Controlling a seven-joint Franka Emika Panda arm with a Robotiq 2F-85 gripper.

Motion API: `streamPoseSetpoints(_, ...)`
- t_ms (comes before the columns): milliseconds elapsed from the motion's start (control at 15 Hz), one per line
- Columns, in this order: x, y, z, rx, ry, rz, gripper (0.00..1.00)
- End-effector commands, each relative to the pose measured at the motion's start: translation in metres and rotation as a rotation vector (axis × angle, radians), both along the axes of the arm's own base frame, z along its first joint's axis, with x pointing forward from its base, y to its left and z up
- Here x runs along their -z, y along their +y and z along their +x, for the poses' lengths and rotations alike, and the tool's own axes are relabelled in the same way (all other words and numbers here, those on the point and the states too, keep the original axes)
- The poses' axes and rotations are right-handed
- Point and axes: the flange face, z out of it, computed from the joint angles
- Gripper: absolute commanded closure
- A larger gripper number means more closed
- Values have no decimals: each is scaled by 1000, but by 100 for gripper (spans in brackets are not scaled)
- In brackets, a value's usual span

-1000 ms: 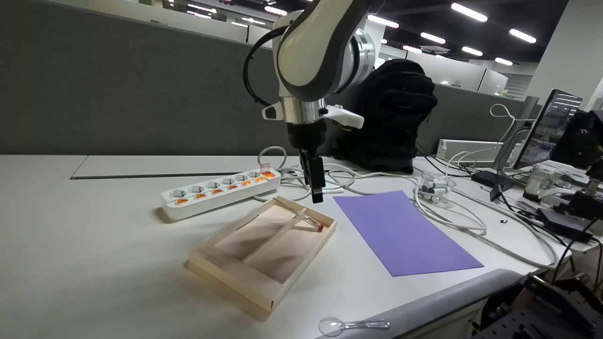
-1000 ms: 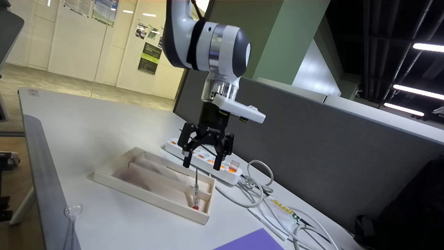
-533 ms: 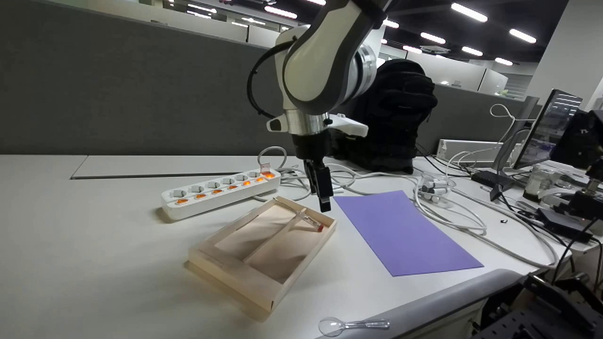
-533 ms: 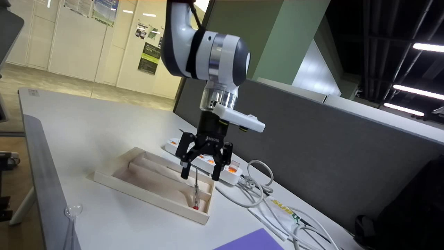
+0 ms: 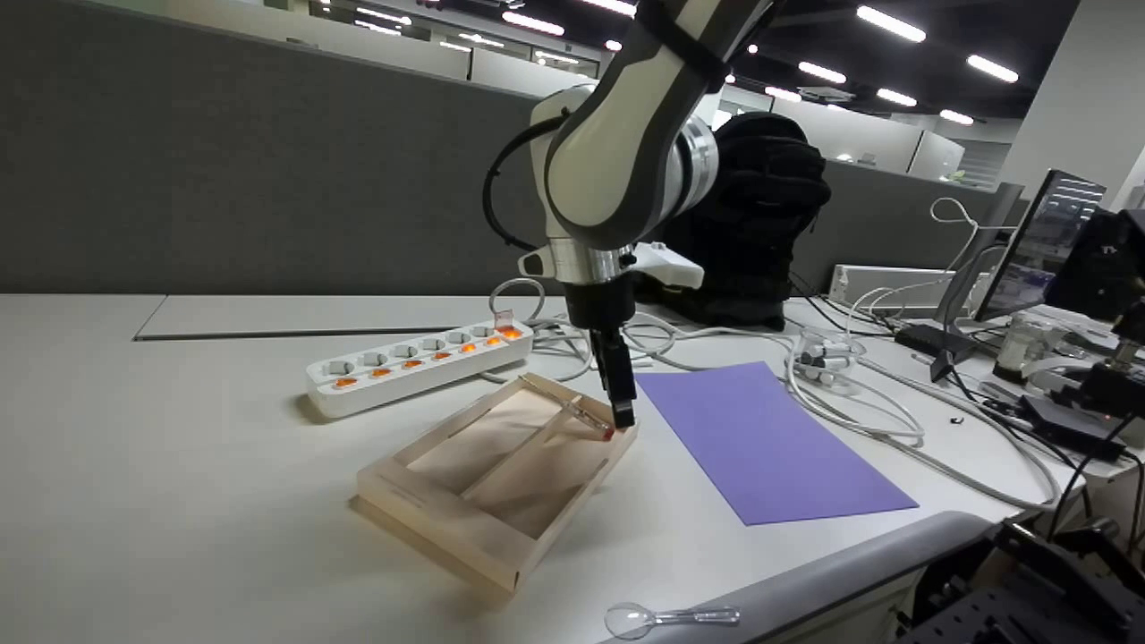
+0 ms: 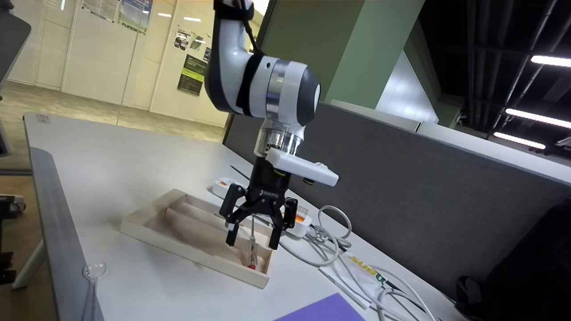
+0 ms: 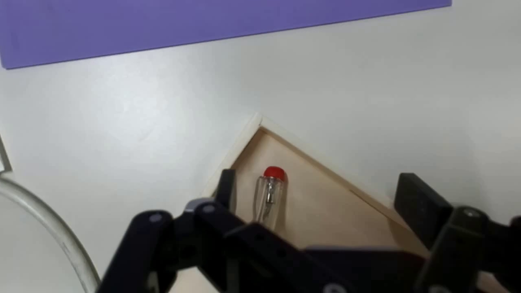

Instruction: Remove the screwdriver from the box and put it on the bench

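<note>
In an exterior view, the end effector (image 5: 623, 420) hangs pointing down at the box (image 5: 447, 501), in line with its corner nearest the purple sheet (image 5: 778, 447). The box rests on the surface (image 5: 179, 492), between the back edge and the rounded grey edge. The screwdriver (image 5: 586, 416) lies in the box near that same corner, slanting across the divider (image 5: 519, 450). A clear spoon (image 5: 671, 617) lies at the grey edge; a white power strip (image 5: 420, 371) sits toward the back edge.

In an exterior view, the fingers (image 6: 275, 240) stand spread, tips down over the box, and the screwdriver shows between them. Its red cap (image 6: 252, 267) is low in the compartment on the grey edge's side; its slim shaft runs over the divider.

In the wrist view, the fingers are wide apart on either side of the screwdriver's clear handle (image 7: 268, 199), which is nearer the finger at that view's left. The red cap faces the box's corner.
</note>
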Motion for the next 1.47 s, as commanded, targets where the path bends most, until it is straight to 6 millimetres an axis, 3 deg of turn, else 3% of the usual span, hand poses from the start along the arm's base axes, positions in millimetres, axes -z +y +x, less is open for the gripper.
streamPoseSetpoints(0,3,1,1,148,-75,-28,0)
streamPoseSetpoints(800,27,13,7,394,-120,-30,0)
streamPoseSetpoints(867,29,14,8,409,-119,-23,25)
streamPoseSetpoints(933,30,15,8,414,-120,-21,25)
streamPoseSetpoints(1400,21,21,19,440,-145,18,75)
